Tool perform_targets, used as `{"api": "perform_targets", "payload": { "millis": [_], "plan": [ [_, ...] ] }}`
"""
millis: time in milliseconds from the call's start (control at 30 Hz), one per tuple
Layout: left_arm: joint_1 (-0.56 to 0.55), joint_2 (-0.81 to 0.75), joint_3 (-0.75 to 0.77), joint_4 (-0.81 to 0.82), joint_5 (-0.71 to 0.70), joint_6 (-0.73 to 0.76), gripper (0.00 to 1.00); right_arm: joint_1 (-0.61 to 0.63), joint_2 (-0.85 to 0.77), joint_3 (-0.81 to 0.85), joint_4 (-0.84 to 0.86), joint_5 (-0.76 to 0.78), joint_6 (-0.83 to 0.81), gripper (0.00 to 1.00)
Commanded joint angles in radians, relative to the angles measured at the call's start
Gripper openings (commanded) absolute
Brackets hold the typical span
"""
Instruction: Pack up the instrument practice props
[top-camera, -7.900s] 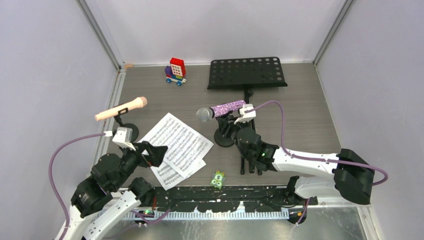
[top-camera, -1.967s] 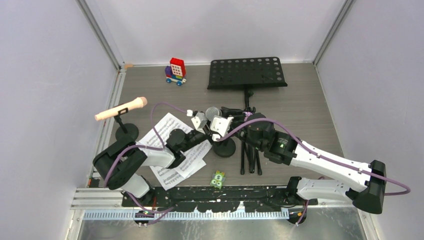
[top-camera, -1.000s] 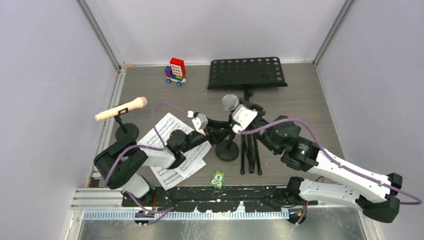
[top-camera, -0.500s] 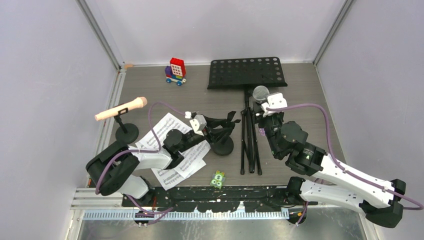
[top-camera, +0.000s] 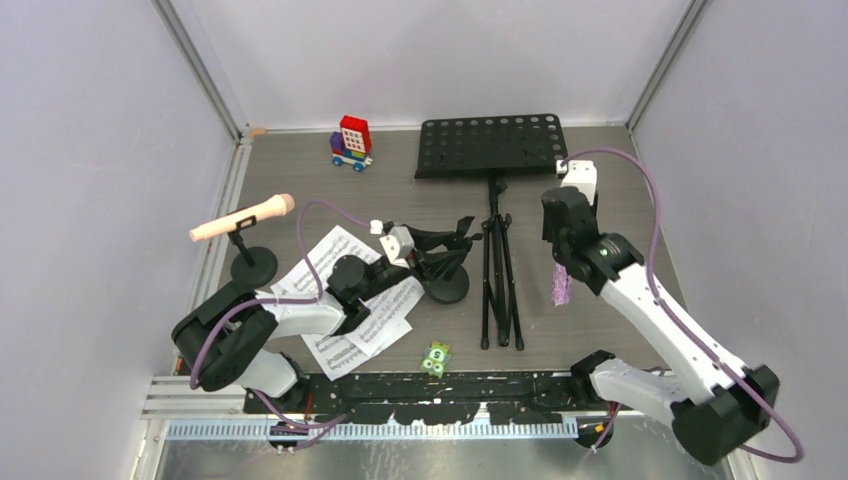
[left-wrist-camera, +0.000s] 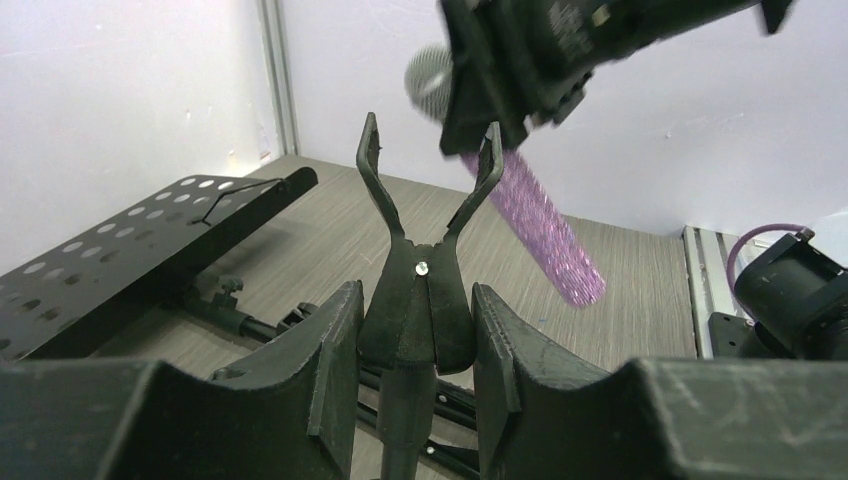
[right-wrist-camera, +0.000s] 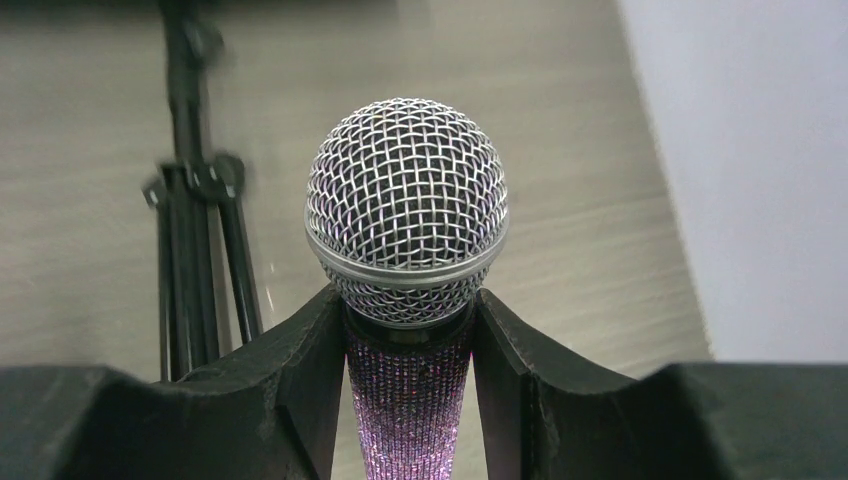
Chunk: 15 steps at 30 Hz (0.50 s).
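Right gripper pinches the purple-glitter microphone on its handle just under the mesh head. The body hangs down over the right side of the table, near the end of the music desk. Left gripper has its fingers pressed on the neck of the empty mic mount, beside the sheet-music pages. Judgement: the microphone is rigid and probably head-heavy; glitter adds friction and the mesh may dent, so the handle is the right hold. The mount looks light with a springy clip; take it by the stem.
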Motion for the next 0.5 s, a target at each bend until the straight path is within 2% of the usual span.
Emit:
{"api": "perform_targets", "payload": {
  "millis": [0, 100, 333, 367, 467],
  "plan": [
    [0.011, -0.050, 0.034, 0.108, -0.005, 0.021, 0.00, -0.111, 0.127, 0.039, -0.144, -0.331, 0.147, 0.01],
    [0.011, -0.057, 0.027, 0.107, 0.007, 0.017, 0.00, -0.128, 0.200, 0.018, -0.129, -0.395, 0.177, 0.01],
    [0.013, -0.072, 0.013, 0.106, 0.007, 0.017, 0.00, -0.141, 0.321, -0.006, -0.109, -0.329, 0.220, 0.01],
    [0.013, -0.075, 0.011, 0.107, 0.006, 0.017, 0.00, -0.142, 0.328, -0.008, -0.103, -0.331, 0.221, 0.03],
    [0.014, -0.077, 0.007, 0.107, 0.002, 0.018, 0.00, -0.148, 0.370, -0.007, -0.097, -0.362, 0.220, 0.23]
  ]
}}
